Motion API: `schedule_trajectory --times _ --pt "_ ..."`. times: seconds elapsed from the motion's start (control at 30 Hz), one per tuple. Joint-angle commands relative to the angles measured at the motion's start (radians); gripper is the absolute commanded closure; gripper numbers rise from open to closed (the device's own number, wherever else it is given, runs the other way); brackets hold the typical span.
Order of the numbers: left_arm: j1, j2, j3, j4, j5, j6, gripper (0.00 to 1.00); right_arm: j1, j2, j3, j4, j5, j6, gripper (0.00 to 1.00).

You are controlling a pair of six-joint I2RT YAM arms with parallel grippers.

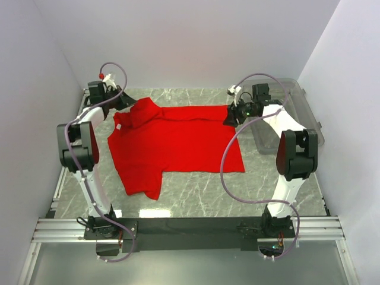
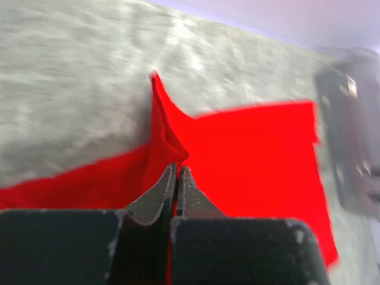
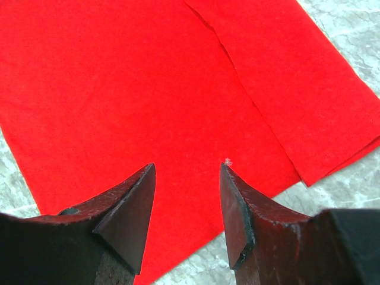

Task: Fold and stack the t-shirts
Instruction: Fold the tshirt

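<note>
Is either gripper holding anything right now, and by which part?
The left gripper is shut on the red t-shirt, pinching a raised fold at its far-left corner. The right gripper is open over the cloth, holding nothing.

Left wrist cam all smeary: table [image 2: 71,77] just grey blur, bin [image 2: 350,148] dark smudge chopped by right edge. Shirt [image 2: 255,154] fold pinched in my left gripper [image 2: 178,169], can't see how much cloth sits inside. Right wrist cam: shirt runs off top and left edges, fingers of my right gripper [image 3: 187,166] cut off at bottom. From above, white speck [image 1: 118,126] on shirt too tiny to read, my right arm [image 1: 294,151] covers part of bin.
</note>
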Motion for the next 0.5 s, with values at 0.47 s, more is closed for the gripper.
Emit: schedule_trajectory --times 0.47 --pt "0.012 -0.06 -0.085 -0.588 0.515 0.667 0.99 -0.022 -0.074 -0.032 0.043 -0.038 0.02 0.46"
